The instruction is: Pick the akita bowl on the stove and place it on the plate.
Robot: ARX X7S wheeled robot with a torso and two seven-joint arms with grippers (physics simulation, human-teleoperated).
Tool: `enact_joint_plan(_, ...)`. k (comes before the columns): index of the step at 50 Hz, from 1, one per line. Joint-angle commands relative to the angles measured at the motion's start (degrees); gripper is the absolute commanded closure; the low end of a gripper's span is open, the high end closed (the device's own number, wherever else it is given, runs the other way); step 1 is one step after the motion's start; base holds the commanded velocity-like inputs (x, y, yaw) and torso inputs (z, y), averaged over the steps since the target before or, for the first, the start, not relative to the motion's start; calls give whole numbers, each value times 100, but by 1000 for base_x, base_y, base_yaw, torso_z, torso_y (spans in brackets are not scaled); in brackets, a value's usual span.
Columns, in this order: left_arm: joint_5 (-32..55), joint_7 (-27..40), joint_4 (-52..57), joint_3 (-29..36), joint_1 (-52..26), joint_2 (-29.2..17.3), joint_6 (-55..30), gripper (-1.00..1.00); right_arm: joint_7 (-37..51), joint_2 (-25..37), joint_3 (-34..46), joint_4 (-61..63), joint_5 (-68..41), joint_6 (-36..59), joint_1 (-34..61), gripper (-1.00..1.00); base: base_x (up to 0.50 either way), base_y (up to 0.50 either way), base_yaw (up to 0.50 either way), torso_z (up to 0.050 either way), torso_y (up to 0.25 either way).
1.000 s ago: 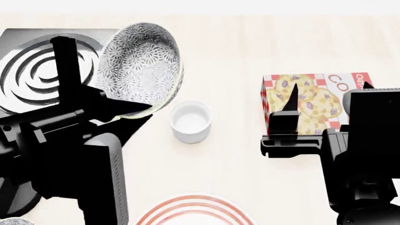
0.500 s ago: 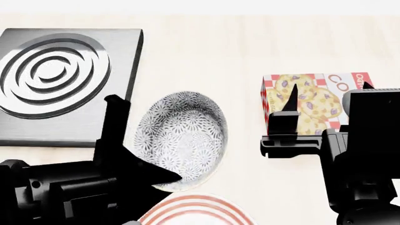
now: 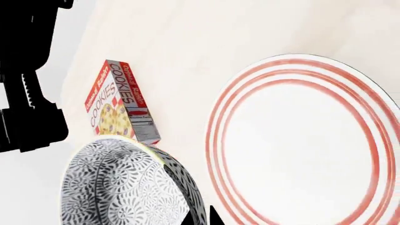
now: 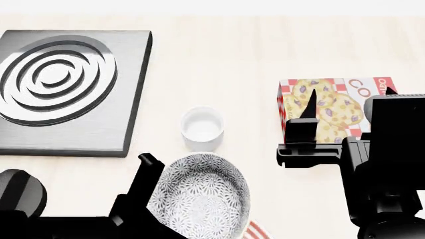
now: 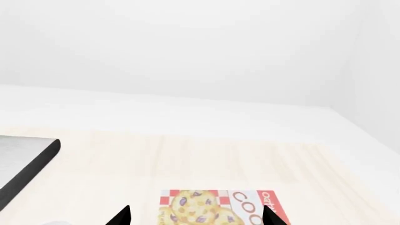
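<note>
1. Your left gripper is pinching the bowl by its rim: in the head view one dark finger rises along the outside of the near-left wall, and the wrist view shows the bowl tilted right against the camera.
2. The bowl hangs clear of the stove, which lies well away beyond the left gripper with its burner rings bare.
3. The plate sits just beside the held bowl in the wrist view; in the head view only a sliver of its red rings shows under the bowl's near edge. You cannot tell whether the bowl touches the plate.
4. A small white cup stands on the table just past the bowl, apart from it.
5. Your right gripper holds nothing, its two tips spread, hovering short of the cookie box, which lies flat beyond it.
</note>
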State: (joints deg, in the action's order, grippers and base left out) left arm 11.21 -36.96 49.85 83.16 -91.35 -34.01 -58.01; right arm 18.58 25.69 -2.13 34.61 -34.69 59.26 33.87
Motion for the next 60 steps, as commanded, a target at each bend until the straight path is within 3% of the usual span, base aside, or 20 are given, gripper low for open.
enact_joint_plan(1, -137, -19, 109, 241, -30, 108, -151, 100, 21, 13, 1, 6, -32, 14, 12, -100, 0, 0, 0, 0, 0)
enact_joint_plan(60, -655, 602, -377, 1361, 746, 362, -131, 100, 85, 74, 70, -26, -98, -78, 0, -100, 0, 0, 0, 0, 0)
